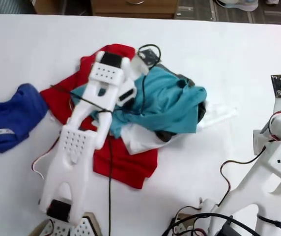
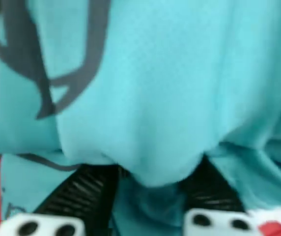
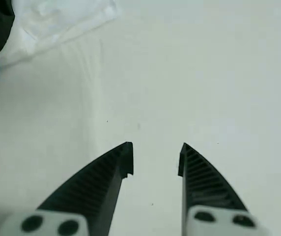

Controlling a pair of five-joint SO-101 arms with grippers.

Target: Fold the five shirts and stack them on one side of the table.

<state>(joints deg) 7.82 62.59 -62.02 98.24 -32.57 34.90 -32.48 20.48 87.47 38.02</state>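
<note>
White tabletop (image 1: 229,59): shirts (image 1: 128,167) heaped at centre, blue shirt (image 1: 8,118) off at 9 o'clock. Left jaws gape astride a fold of teal shirt (image 2: 155,98); right jaws stand open at 4 o'clock. Cloth looks light and limp, so I'd pinch a hem.

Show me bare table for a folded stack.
Far strip of the table beyond the teal shirt is bare; so is the patch between the white shirt and the right arm. Crowded: around the red shirt; blue shirt at left.
</note>
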